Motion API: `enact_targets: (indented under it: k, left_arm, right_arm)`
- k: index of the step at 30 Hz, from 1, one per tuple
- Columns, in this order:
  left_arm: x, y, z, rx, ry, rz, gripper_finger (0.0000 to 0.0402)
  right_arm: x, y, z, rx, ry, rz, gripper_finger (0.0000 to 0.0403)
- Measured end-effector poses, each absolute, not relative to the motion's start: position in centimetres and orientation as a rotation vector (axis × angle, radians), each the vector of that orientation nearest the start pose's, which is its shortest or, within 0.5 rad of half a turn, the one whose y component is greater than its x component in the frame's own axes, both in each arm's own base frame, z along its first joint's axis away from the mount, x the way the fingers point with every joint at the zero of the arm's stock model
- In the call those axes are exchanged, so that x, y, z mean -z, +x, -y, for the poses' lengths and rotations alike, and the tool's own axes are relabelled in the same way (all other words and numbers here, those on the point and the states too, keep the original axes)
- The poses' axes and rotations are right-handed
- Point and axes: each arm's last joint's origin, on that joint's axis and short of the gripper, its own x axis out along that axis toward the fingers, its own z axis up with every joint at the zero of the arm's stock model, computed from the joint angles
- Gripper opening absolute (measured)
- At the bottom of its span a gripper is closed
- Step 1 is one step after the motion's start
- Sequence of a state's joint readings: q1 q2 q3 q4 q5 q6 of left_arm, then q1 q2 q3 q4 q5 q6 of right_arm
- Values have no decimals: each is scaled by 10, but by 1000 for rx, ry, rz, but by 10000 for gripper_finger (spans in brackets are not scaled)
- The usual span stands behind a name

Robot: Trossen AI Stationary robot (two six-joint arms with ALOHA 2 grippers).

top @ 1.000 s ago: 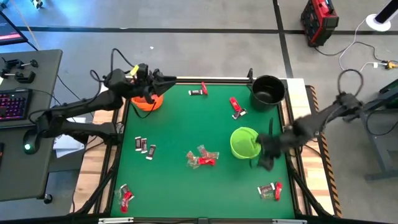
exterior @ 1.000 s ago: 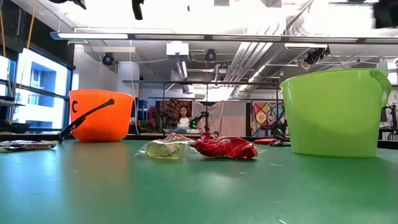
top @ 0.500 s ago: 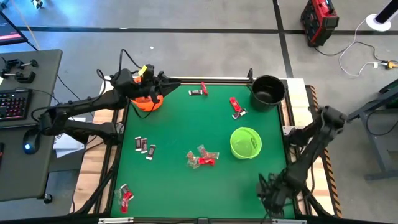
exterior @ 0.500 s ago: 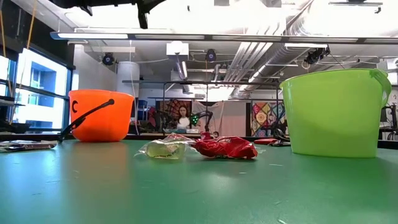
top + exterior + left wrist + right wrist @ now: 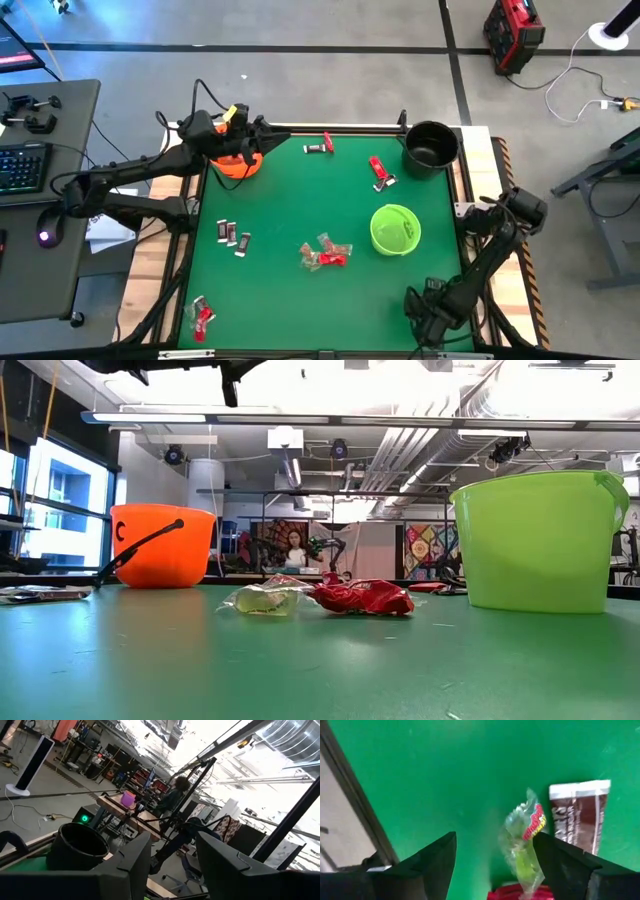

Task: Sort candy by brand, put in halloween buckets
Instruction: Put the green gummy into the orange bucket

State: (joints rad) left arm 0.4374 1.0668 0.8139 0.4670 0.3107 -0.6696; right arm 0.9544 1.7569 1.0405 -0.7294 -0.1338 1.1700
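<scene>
Green felt is covering the table [image 5: 280, 210]. At five o'clock the right gripper [image 5: 495, 865] is now hovering part-open and empty over a clear-wrapped candy [image 5: 522, 847] and a brown bar [image 5: 580, 815], having swung down from the lime bucket [image 5: 395, 229]; a fresh pick looks underway. At eleven o'clock the left gripper [image 5: 262, 130] is waiting part-open over the orange bucket [image 5: 238, 166].
</scene>
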Motion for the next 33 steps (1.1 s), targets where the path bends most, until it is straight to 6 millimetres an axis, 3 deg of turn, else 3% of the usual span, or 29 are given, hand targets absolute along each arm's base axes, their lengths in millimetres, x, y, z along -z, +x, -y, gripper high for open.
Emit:
enact_targets:
  k: [5,13,20,24,28,33]
  left_arm:
    - [-352,219,-93,-54,-588,233,146]
    - [-352,219,-93,-53,-588,232,146]
    - [-352,219,-93,-53,-588,234,146]
    - [-353,218,-95,-59,-582,246,146]
    - [-357,216,-98,-59,-562,290,146]
    - [-365,212,-95,15,-574,331,146]
  right_arm:
    - [-151,175,-250,37,297,-1601,225]
    - [-159,177,-254,-3,320,-1639,21]
    - [-212,179,-251,-51,344,-1586,23]
    - [-259,183,-222,-34,364,-1483,7]
    - [-305,198,-172,23,352,-1247,12]
    - [-332,230,-107,85,171,-935,4]
